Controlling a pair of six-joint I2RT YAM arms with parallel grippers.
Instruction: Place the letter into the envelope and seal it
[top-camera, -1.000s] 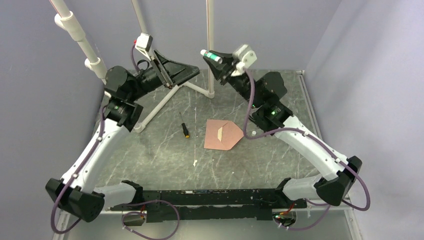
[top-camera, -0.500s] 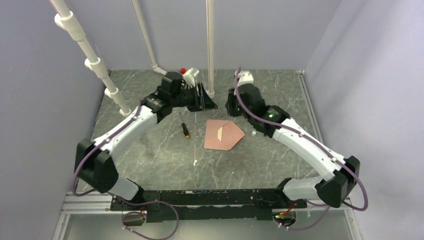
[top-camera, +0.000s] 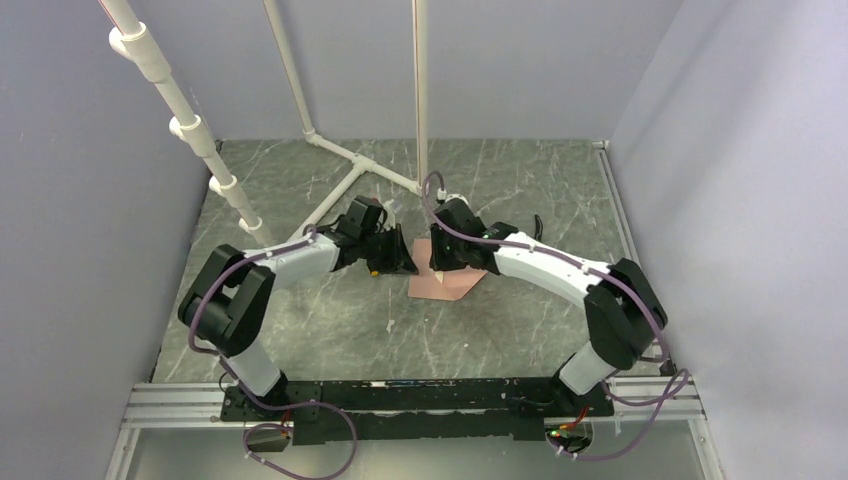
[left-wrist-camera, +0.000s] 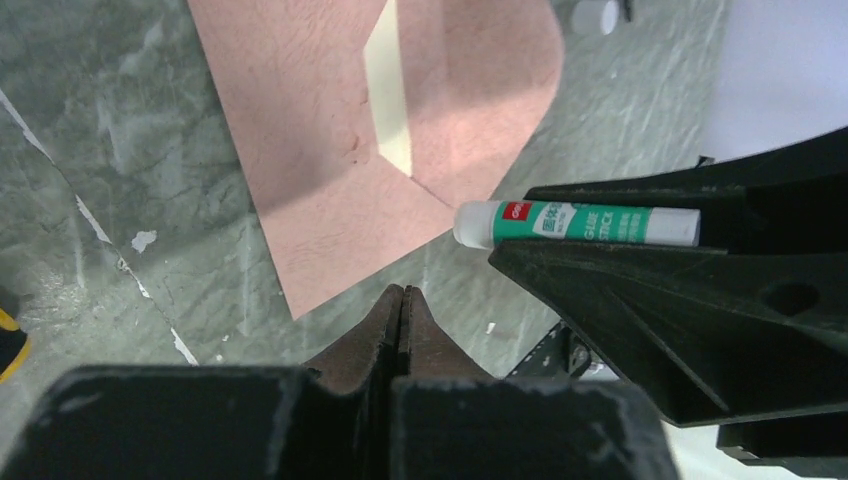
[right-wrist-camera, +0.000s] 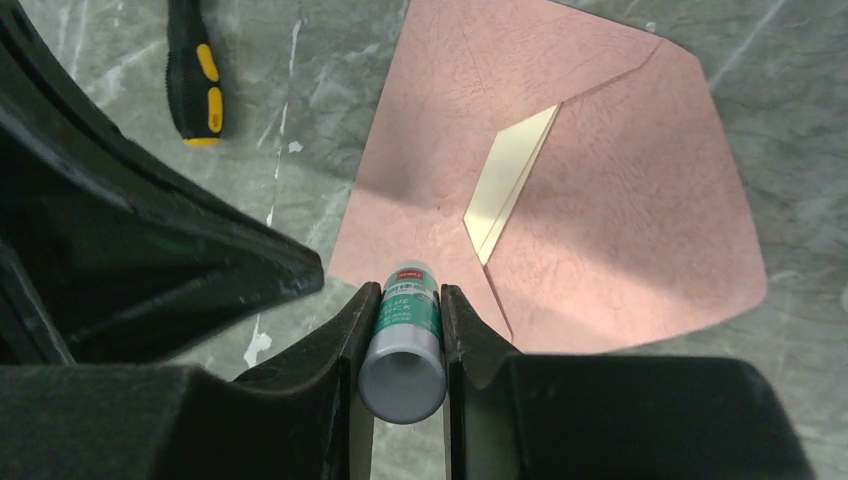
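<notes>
From above, the salmon-pink paper envelope with a pointed flap (top-camera: 447, 288) lies flat near the middle of the grey-green marbled surface (top-camera: 330, 330). Its far part is covered by the two arms' black jaws, which nearly meet over it, the left jaws at its left edge and the right jaws on top. From the left wrist, the left jaws are pressed together with nothing between them, low over the surface just short of the envelope's near corner. The paper looks finely creased, and a narrow pale cream sliver of the letter (left-wrist-camera: 388, 100) shows in a slanted gap in its face. A green-and-white glue stick (left-wrist-camera: 575, 223) pokes in from the right, its white end just beside the envelope's edge. From the right wrist, the right jaws are clamped on that glue stick, whose tip is aimed at the envelope's near edge; I cannot tell whether it touches. A black-and-yellow screwdriver (right-wrist-camera: 192, 70) lies on the surface to the left, apart from the envelope. Compared with a second ago, both arms have come down from high at the back to the envelope, the left jaws have gone from wide apart to together, the right jaws still grip the glue stick, and the envelope has not moved.
</notes>
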